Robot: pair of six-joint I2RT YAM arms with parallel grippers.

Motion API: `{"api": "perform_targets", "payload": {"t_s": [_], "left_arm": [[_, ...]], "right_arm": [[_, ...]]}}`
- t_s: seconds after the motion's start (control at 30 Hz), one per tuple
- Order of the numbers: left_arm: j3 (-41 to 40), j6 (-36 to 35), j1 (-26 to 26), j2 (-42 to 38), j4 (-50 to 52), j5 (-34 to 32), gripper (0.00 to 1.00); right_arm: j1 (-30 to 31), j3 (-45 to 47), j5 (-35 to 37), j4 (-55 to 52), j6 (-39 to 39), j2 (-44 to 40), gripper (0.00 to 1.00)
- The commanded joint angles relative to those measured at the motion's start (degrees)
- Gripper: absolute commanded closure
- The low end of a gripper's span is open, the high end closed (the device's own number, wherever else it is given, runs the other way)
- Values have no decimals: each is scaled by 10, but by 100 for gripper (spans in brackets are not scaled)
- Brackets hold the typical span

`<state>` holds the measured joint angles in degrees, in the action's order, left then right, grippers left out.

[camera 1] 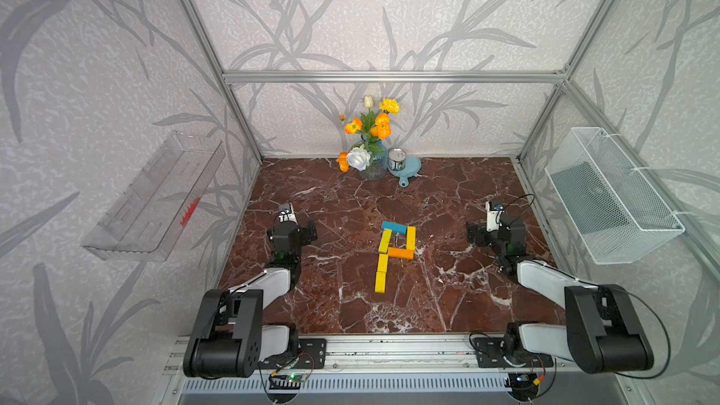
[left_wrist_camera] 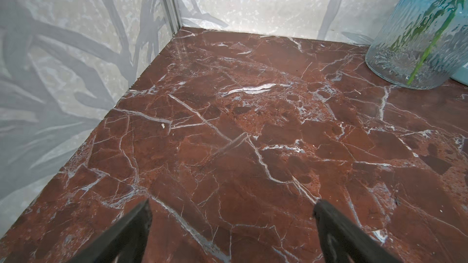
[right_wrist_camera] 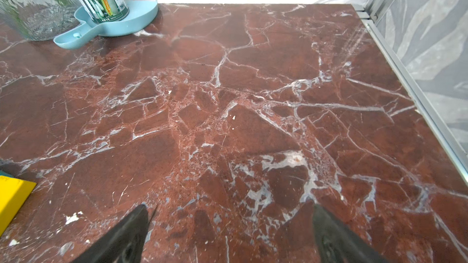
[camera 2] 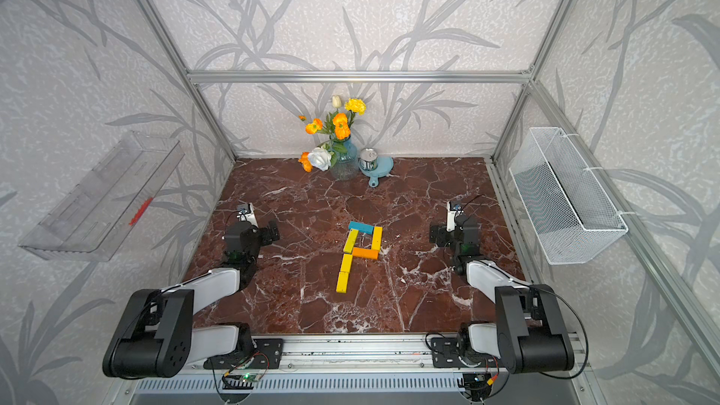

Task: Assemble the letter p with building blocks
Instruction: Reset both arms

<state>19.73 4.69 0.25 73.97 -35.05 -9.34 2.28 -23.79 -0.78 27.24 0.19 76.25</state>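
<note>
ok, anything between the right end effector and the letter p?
No. In both top views only bare marble tabletop separates the letter p from the right end effector; the right wrist view shows bare marble too.

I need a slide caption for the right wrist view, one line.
Open right gripper over marble table; tin can on blue dish ahead, yellow block nearby.

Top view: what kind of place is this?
Probably a robot practice booth, not a home: a metal frame boxes in the table, and the left arm and right arm sit on a rail at its front.
</note>
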Motion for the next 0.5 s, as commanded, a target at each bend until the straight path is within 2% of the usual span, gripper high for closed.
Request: {"api": "perform_targets", "payload": {"t_s": [0.0,0.07,0.13,0.23,0.37,0.47], "left_arm": [[-5,-10,6,-19,-21,-1,0],[-19,-13,8,-33,-27,-6,0],[-27,-7,14,-35,-41,-12,0],[-21,-6,16,-23,-49,19,0],[-21,-1,23,28,-123,16,0],[-11,-6,29,105,-169,46,0]], "right_arm": [[-6,-5,-19,95,-25,28,1],[-9,-14,-63,91,-29,39,1],[-8,4,-73,167,-30,79,1],[-7,24,-84,281,-32,139,1],[-6,22,-84,230,-38,113,1],[-6,22,-85,236,-38,117,1]]}}
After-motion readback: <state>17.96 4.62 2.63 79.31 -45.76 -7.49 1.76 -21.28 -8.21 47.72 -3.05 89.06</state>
